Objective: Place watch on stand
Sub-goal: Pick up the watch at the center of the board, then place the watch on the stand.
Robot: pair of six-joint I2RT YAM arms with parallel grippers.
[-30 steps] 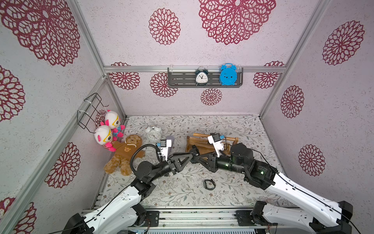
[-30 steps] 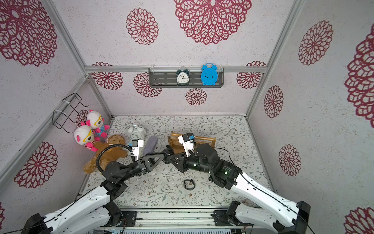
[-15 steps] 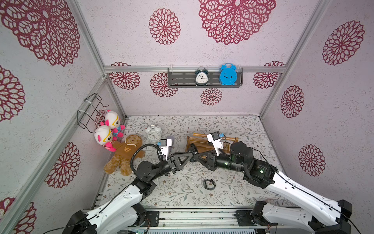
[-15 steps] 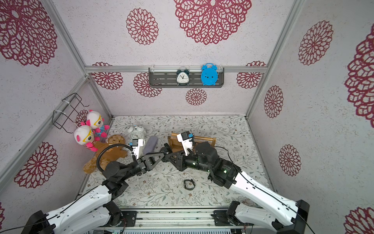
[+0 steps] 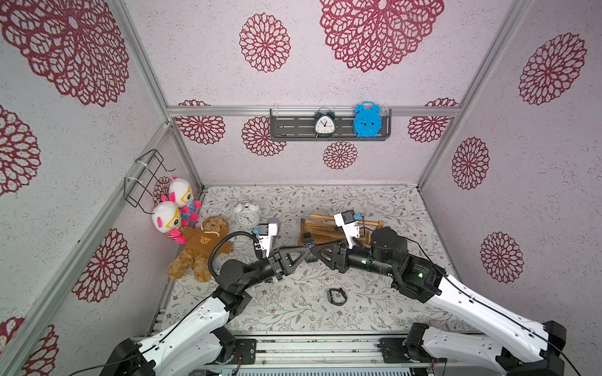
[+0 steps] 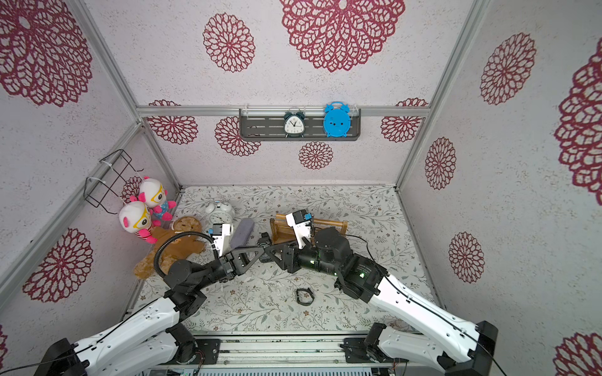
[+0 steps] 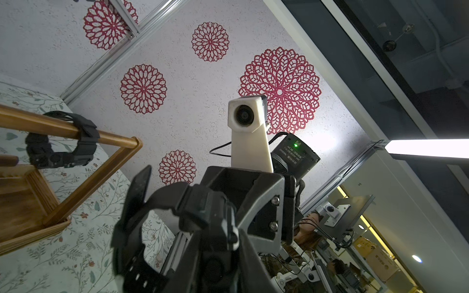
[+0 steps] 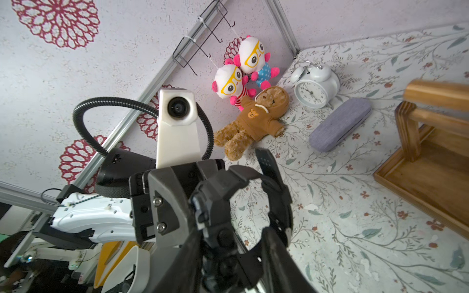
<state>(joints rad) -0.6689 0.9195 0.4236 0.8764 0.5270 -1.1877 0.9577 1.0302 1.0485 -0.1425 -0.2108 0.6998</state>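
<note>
A black watch [image 5: 308, 242] hangs in the air between my two grippers, just left of the wooden stand [image 5: 321, 232]. My left gripper [image 5: 305, 254] is shut on its case, seen close in the left wrist view as the watch [image 7: 203, 210]. My right gripper [image 5: 314, 252] faces it tip to tip. In the right wrist view the right gripper [image 8: 233, 248] has its jaws parted on either side of the watch [image 8: 218, 200] and its strap loop. Another black watch [image 7: 61, 152] hangs on the stand's round bar [image 7: 111, 138].
A black band [image 5: 337, 296] lies on the floral mat in front of the arms. A teddy bear [image 5: 198, 250], two plush dolls [image 5: 172, 211], a white alarm clock [image 5: 247, 213] and a grey case [image 6: 241, 232] sit to the left. A wall shelf [image 5: 293, 127] carries two clocks.
The left jaws have closed onto the watch while the right jaws have spread apart. Both arms stay nearly where they were.
</note>
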